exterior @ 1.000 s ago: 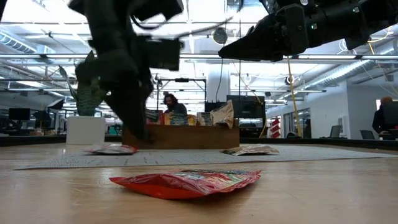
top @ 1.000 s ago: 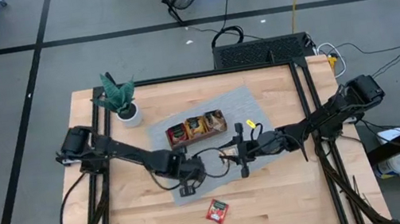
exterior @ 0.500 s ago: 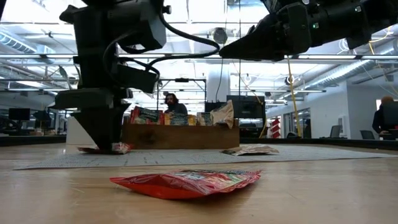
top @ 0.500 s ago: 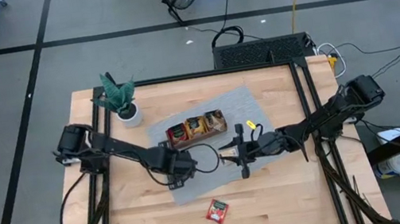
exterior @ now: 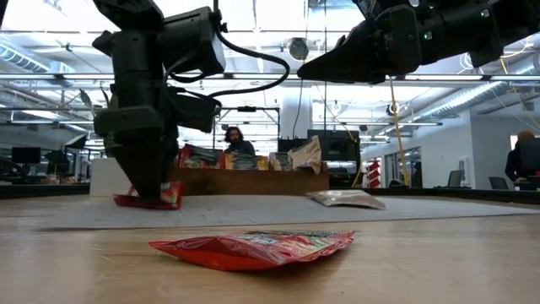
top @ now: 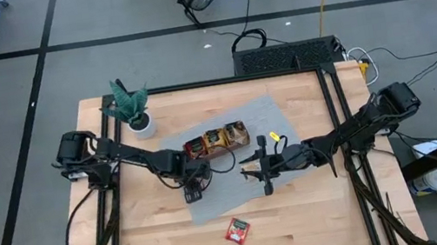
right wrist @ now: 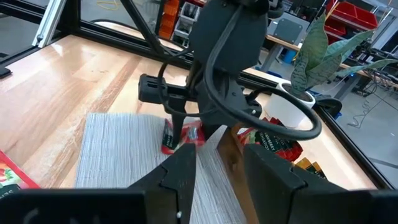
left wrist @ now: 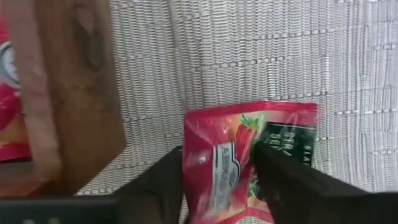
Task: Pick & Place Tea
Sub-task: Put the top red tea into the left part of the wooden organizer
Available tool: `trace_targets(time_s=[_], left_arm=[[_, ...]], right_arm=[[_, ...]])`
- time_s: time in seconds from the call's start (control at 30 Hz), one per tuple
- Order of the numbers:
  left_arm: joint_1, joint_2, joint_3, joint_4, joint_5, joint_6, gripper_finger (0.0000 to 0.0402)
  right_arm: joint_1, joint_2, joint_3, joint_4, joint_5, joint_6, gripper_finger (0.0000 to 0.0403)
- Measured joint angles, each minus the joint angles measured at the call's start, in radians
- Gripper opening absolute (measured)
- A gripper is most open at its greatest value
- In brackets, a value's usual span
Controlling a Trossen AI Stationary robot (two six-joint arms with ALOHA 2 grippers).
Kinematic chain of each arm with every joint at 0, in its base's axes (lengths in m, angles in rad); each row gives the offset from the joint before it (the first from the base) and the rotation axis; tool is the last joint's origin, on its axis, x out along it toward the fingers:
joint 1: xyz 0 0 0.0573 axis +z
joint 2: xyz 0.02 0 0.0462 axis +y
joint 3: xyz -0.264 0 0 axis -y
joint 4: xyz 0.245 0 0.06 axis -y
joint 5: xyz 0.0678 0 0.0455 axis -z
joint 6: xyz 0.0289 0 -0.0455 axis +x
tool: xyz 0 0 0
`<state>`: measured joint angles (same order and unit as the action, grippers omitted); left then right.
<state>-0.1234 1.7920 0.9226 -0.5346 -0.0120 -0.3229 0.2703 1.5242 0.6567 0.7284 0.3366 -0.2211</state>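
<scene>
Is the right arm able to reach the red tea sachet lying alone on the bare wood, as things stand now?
Probably yes. The red tea sachet lies alone on open wood, nothing on it. The right gripper hovers above the grey mat, a beige tea sachet beneath it.

Red, flat foil tea sachet (left wrist: 249, 158) lying over the grey woven mat (left wrist: 249, 56): white lettering on its dark green panel, cut off and blurred; no word can be made out. Its white oval emblem likewise unreadable. No other text, number or sign is legible in any view.
</scene>
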Motion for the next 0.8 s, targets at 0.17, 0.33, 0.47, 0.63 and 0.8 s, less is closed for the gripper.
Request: trace_targets(time_s=[0.17, 0.33, 0.47, 0.63, 0.8], left_arm=[[-0.016, -0.050, 0.003, -0.009, -0.006, 0.012, 0.0096], [-0.071, -0.173, 0.000, 0.001, -0.035, -0.001, 0.0017], [-0.115, -0.238, 0.002, 0.003, -0.069, -0.004, 0.0042], [-0.146, -0.260, 0.003, -0.022, -0.122, 0.007, 0.0033], [-0.135, -0.247, 0.001, -0.036, -0.122, 0.006, 0.0013]], right_arm=[[0.000, 0.000, 0.000, 0.000, 0.000, 0.000, 0.0119], [0.000, 0.000, 0.000, 0.000, 0.000, 0.000, 0.0119], [0.000, 0.000, 0.000, 0.000, 0.000, 0.000, 0.0119], [0.000, 0.000, 0.000, 0.002, 0.000, 0.000, 0.0117], [0.000, 0.000, 0.000, 0.004, 0.000, 0.000, 0.0119]])
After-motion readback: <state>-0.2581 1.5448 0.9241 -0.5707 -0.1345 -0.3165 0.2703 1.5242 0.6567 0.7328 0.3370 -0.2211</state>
